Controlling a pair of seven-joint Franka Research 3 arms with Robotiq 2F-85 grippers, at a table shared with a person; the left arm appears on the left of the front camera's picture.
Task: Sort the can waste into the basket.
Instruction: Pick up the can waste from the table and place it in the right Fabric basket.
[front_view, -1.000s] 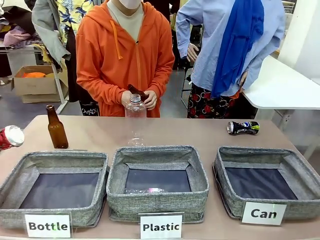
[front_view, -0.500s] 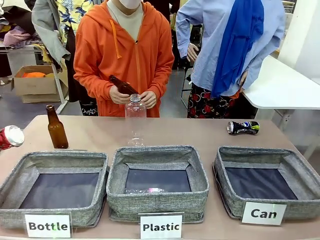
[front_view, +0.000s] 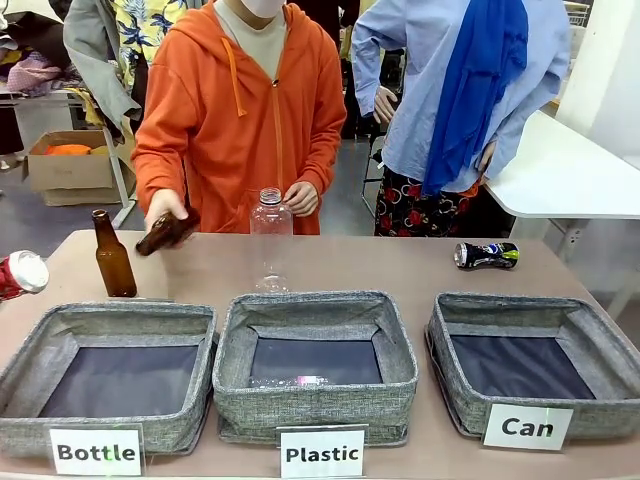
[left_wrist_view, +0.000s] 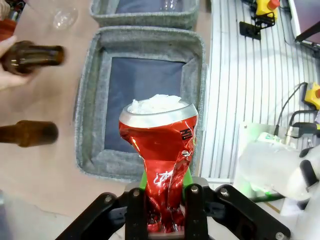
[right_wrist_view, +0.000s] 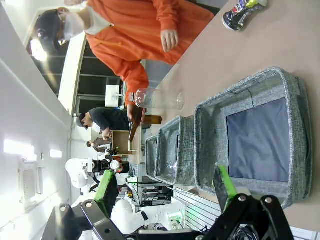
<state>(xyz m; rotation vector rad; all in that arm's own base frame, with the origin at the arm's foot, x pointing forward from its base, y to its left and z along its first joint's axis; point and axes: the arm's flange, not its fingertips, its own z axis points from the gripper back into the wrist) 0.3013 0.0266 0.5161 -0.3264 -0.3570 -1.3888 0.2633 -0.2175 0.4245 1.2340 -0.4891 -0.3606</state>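
Can waste is in two places relative to the basket (front_view: 600, 415), the grey woven bin labelled "Can": the dark can (front_view: 487, 255) lies on its side just behind the basket's far rim, and the red can (front_view: 20, 273) is well to the basket's left, beyond the other two bins. The table (front_view: 350, 265) is a plain tan surface. The "Plastic" bin (front_view: 315, 303) stands just left of the basket, and the "Bottle" bin (front_view: 110, 315) stands farther left. Behind those bins are a clear plastic bottle (front_view: 270, 240) and an upright brown bottle (front_view: 113, 258). Across the table from the basket, a person in an orange hoodie holds a second brown bottle (front_view: 168, 231) in one hand (front_view: 160, 208). The left gripper (left_wrist_view: 165, 200) is clamped on the lower end of the red can. The right gripper (right_wrist_view: 165, 187) stands with its jaws wide apart, holding nothing. The red can is crushed and creased, with a silver end. The dark can has yellow-green marks and silver ends.
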